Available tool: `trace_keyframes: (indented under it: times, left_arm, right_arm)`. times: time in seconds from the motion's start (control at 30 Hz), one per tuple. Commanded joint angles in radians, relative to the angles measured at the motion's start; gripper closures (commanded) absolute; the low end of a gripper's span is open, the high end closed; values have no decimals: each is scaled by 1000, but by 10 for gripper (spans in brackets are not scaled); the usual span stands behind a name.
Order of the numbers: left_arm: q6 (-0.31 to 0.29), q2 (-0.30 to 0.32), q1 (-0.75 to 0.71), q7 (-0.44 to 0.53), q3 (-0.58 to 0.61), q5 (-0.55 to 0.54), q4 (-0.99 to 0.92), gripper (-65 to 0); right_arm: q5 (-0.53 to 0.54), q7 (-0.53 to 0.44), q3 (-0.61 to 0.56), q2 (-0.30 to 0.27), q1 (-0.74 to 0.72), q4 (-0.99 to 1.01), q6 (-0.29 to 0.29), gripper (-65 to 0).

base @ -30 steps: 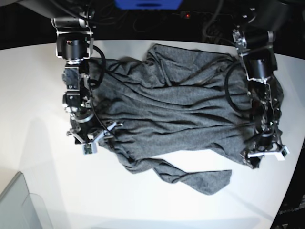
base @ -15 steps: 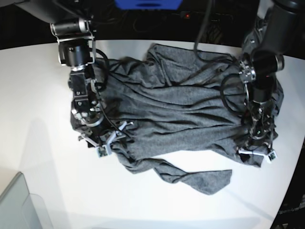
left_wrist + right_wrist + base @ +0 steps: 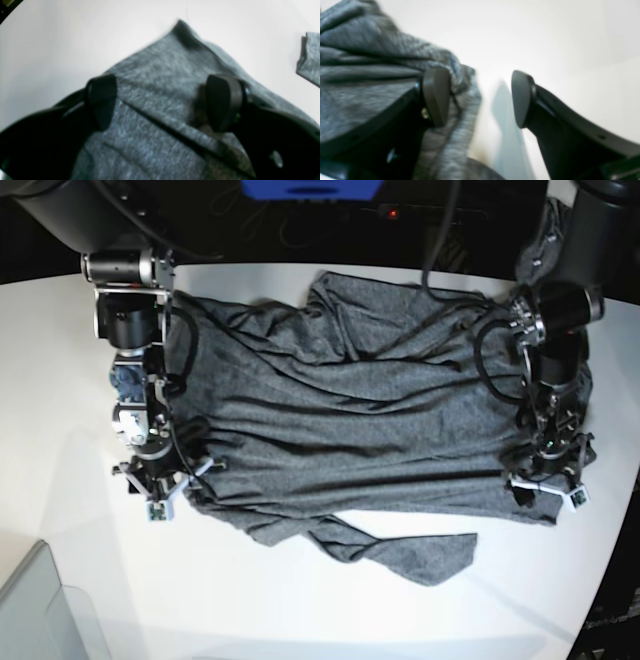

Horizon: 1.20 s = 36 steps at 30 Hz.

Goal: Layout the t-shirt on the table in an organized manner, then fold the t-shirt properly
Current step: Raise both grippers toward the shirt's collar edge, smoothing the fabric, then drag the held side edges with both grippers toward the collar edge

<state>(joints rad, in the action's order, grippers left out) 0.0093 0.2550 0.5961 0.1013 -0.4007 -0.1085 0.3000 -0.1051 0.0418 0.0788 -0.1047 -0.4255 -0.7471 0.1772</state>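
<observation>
The dark grey t-shirt (image 3: pixel 350 420) lies spread and wrinkled across the white table (image 3: pixel 300 600), with one loose flap (image 3: pixel 430 555) trailing toward the front. My left gripper (image 3: pixel 548 492) hangs over the shirt's right front corner. In the left wrist view that gripper (image 3: pixel 162 100) is open, and the cloth corner (image 3: pixel 160 57) lies under its spread fingers. My right gripper (image 3: pixel 160 495) is at the shirt's left edge. In the right wrist view it (image 3: pixel 480 97) is open; one finger (image 3: pixel 436 96) rests against the cloth edge (image 3: pixel 370 50), with bare table (image 3: pixel 545 37) in the gap.
A translucent grey bin corner (image 3: pixel 40 610) sits at the front left. Dark cables and a blue object (image 3: pixel 310 188) lie behind the table's far edge. The table's curved edge runs close to the shirt on the right (image 3: pixel 615 510).
The right arm has swung outward to the shirt's left edge, and the cloth there now lies wider and flatter. The left gripper stays near the right front corner.
</observation>
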Motion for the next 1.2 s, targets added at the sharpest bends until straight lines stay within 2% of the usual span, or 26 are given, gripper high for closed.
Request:
trace_keyframes:
  times: [0.0,0.07,0.17,0.3,0.37,0.43,0.57,0.63,0.73,0.9,1.03,1.17]
  left_arm:
    - [8,8,22,-30,-4,-15,3,-541]
    - [8,-4,35,-30,-4,-15,3,-541]
    - [8,-36,57,-35,-4,-15,43,-541]
    - [8,-78,41,-38,-4,-15,175,-541]
    - [8,-90,14,-38,-4,-15,256,-541]
    - [8,-96,-14,-39,1,-15,331,-541]
    - [8,-112,-89,-39,-2,-15,479,-541]
    - [8,-112,-138,-76,-2,-15,554,-541]
    - [8,-107,-204,-196,-4,-15,667,-541]
    - [8,-101,-348,-321,-5,-15,868,-541]
    - [8,-101,-477,-349,-7,-15,1028,-541]
    - [8,-102,-560,-352,-7,-15,1094,-541]
  right_arm:
    - [2,-20,0,-8,-26,-15,-15,-387]
    - [2,-20,0,-8,-28,-15,-35,-387]
    - [2,-20,0,-8,-52,-15,-100,-388]
    - [0,-20,-1,-11,-63,-19,-169,-388]
    - [0,-20,0,-31,-60,-61,-215,-388]
    - [3,-18,0,-34,-40,-116,-233,-389]
    - [3,-12,-1,-34,49,-292,-232,-389]
    - [3,-12,-4,-34,112,-394,-218,-389]
    - [6,-9,-3,-26,221,-530,-143,-389]
    - [6,100,2,49,368,-690,-18,-384]
    - [6,166,2,73,432,-711,-15,-383]
    - [6,169,2,55,399,-569,-15,-385]
